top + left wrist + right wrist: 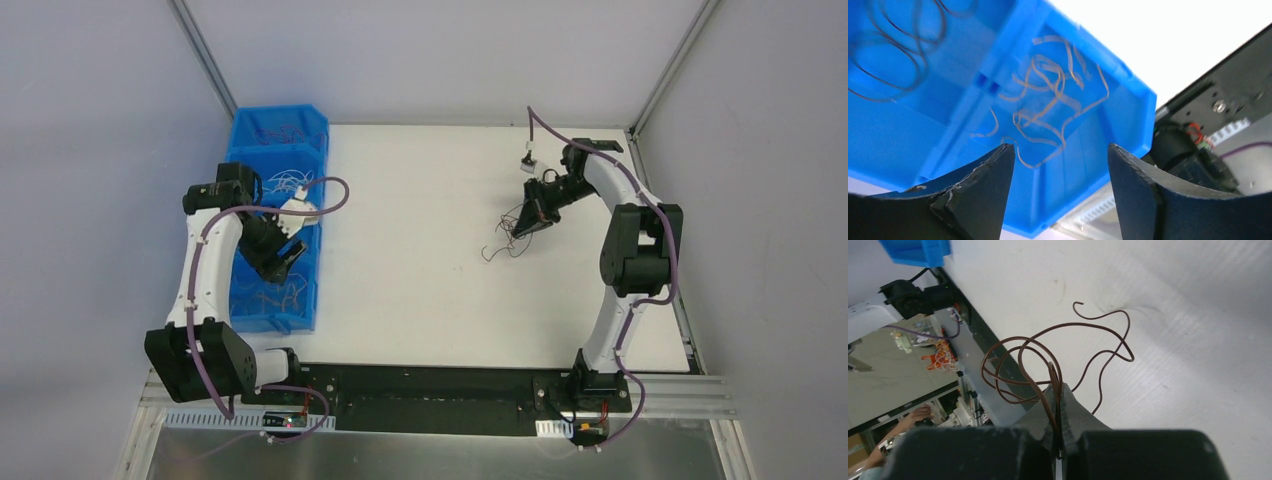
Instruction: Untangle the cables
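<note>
My right gripper [1057, 390] is shut on a bunch of thin brown cables [1058, 335]. They loop out from between the jaws and hang over the white table. In the top view this gripper [524, 226] hovers at the table's right middle, and the cables' [500, 246] ends trail down to the surface. My left gripper [1059, 147] stands open with nothing between its fingers. It is above the near compartment of the blue bin [1128, 85], where loose pale orange cables [1048, 110] lie. In the top view the left gripper [284, 258] is over the bin [300, 120].
The blue bin stands along the table's left side, divided into compartments. Another compartment holds dark looping wires [893, 50]. A black base rail [430, 385] runs along the near edge. The white table [400, 280] lies between the two arms.
</note>
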`<move>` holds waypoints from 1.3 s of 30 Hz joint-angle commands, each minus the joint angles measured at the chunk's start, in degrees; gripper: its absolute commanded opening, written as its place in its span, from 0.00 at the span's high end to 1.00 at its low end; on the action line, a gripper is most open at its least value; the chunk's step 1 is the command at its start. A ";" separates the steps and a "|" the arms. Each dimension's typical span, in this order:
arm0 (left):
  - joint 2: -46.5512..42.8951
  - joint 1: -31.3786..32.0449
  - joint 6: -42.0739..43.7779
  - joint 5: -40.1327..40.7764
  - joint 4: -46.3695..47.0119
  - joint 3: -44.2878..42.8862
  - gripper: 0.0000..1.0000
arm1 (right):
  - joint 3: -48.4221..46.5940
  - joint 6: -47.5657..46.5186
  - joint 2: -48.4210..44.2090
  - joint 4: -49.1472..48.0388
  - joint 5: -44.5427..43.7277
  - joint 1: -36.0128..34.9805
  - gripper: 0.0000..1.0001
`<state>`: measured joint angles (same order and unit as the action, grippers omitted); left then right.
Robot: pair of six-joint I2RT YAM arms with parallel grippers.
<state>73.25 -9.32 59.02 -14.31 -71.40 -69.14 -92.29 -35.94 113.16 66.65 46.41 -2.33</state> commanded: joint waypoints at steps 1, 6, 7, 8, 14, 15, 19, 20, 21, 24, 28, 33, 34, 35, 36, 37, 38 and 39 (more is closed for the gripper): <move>0.08 4.25 -7.92 -12.62 1.35 -10.69 0.27 | -3.26 2.34 -2.31 3.14 10.30 -2.45 1.00; 7.49 18.29 -24.02 -22.15 7.42 -20.54 0.24 | -6.48 6.04 -2.12 2.43 14.57 -6.25 1.00; 9.32 20.64 -27.81 -24.47 10.48 -22.76 0.22 | -7.39 6.53 -2.00 2.26 14.83 -7.27 1.00; 11.36 23.93 -30.92 -25.91 12.45 -25.07 0.20 | -8.15 7.27 -2.05 1.80 14.85 -8.25 1.00; 21.27 34.91 -41.86 -32.16 20.20 -35.99 0.16 | -11.20 13.06 -2.59 -3.46 13.79 -13.52 1.00; 22.52 35.99 -43.87 -32.92 21.91 -36.75 0.17 | -11.35 13.82 -2.72 -4.10 13.75 -14.09 1.00; 25.95 39.65 -47.31 -32.98 26.32 -37.00 0.23 | -11.04 15.94 -3.23 -6.33 13.66 -15.84 1.00; 26.46 40.25 -47.50 -32.35 27.25 -36.72 0.26 | -10.78 16.21 -3.47 -6.66 13.70 -16.18 1.00; 26.96 40.72 -47.55 -31.64 27.80 -36.54 0.29 | -10.45 16.37 -3.75 -7.03 13.56 -16.48 1.00; 28.26 41.99 -47.14 -30.21 28.86 -36.43 0.35 | -9.03 17.00 -4.95 -8.32 13.61 -17.11 1.00; 29.66 42.54 -46.83 -28.16 29.03 -36.33 0.38 | -7.79 17.14 -6.15 -9.01 13.69 -17.31 1.00; 30.65 42.50 -46.40 -26.45 29.04 -37.10 0.63 | -5.01 19.25 -7.51 -12.03 14.19 -17.58 1.00; 30.40 42.46 -46.24 -26.52 28.98 -37.19 0.73 | -4.39 20.17 -7.66 -13.02 14.27 -17.84 1.00; 29.88 42.41 -45.70 -26.51 29.09 -36.74 0.82 | -4.05 20.83 -7.77 -13.81 14.39 -18.03 1.00; 29.14 42.37 -45.02 -26.54 29.17 -35.95 0.92 | -3.77 21.45 -7.92 -14.46 14.51 -18.15 1.00; 28.49 42.24 -44.49 -26.44 29.31 -34.96 1.00 | -3.63 21.79 -8.03 -14.87 14.57 -18.23 1.00; 27.66 41.90 -44.55 -26.39 29.49 -34.14 1.00 | -3.60 22.02 -8.06 -14.90 14.58 -18.19 0.99; 26.94 41.03 -45.75 -27.10 29.79 -33.14 1.00 | -3.70 21.67 -8.03 -14.26 14.15 -18.06 0.98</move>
<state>103.81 32.91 13.17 -41.21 -43.11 -103.83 -96.29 -16.21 108.16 54.54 58.94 -19.90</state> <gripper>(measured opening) 0.017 0.010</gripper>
